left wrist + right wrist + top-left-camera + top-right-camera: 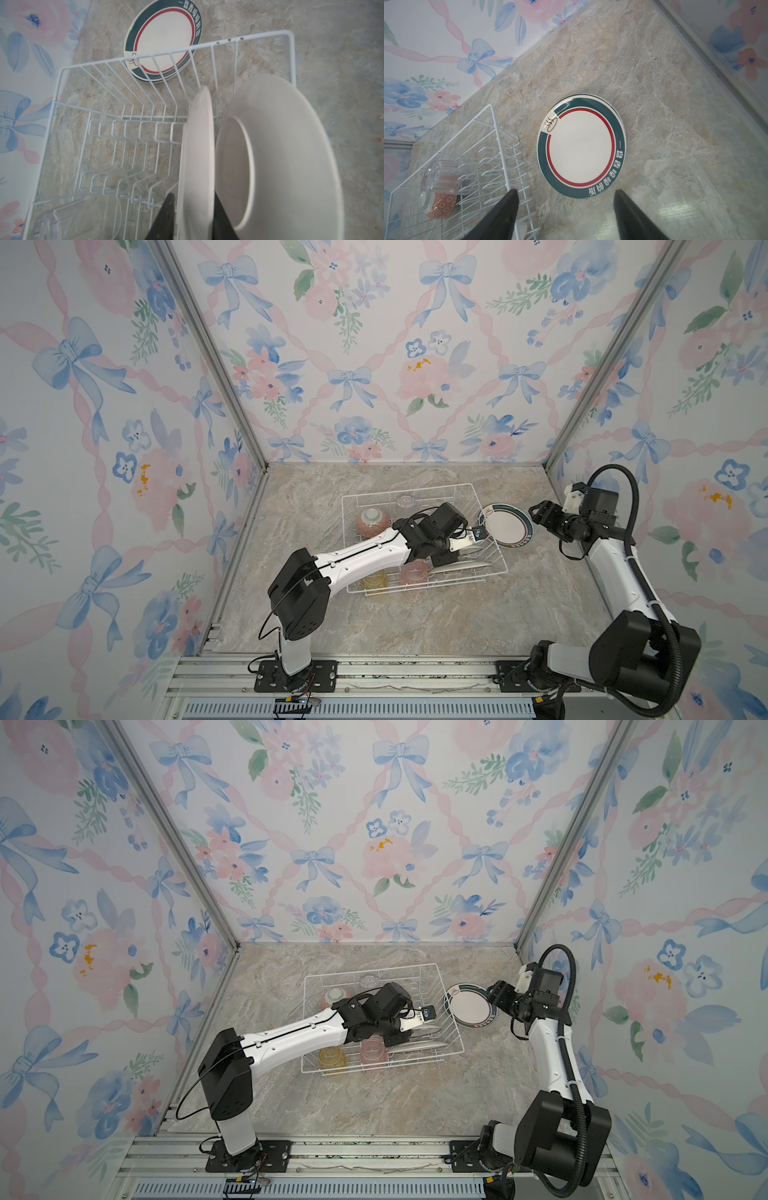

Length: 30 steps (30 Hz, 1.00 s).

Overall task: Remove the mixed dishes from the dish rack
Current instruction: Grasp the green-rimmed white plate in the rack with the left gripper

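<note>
The white wire dish rack [374, 492] [332, 973] sits mid-table. Inside it my left gripper [478, 533] [193, 195] is closing on the rim of an upright white plate [197, 145], one finger on each face. A second white plate [280, 145] stands right beside it. The rack also holds a pink-red bowl [372, 522], a clear tumbler [406, 501], a yellow tumbler [375, 581] and a pink tumbler [413, 572]. A stack of green-and-red-rimmed plates [505, 526] [581, 145] lies on the table to the right of the rack. My right gripper [534, 512] [566, 190] hangs open just beside that stack, holding nothing.
The marble tabletop [415, 614] is walled by floral panels on three sides, with aluminium posts [582, 406] at the back corners. The plate stack lies close to the rack's right wall [249, 38]. Bare marble stretches in front of the rack.
</note>
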{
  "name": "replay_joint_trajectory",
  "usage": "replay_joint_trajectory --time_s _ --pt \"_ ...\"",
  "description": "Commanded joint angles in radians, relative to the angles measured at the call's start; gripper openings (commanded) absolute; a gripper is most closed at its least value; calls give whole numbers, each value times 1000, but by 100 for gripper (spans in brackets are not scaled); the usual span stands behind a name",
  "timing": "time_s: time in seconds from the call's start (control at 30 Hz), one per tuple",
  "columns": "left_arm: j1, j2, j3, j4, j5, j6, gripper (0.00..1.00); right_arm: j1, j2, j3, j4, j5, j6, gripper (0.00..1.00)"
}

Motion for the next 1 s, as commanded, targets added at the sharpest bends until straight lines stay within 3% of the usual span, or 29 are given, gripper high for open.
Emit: replay_joint_trajectory --time_s 0.0,0.6,0.7,0.77,0.97 --pt "-5 38 41 -43 -36 39 24 -2 -15 -13 -7 -18 5 75" --pt "-3 146 155 -39 -258 65 11 -6 -11 -24 16 -29 12 75" --pt "-4 165 179 -38 -305 57 5 -6 -13 -26 22 -32 15 75" --pt "-2 172 193 -35 -317 51 0 -4 -13 -29 25 -33 17 75" --pt "6 166 219 -19 -314 35 0 -2 -18 -32 24 -33 14 75"
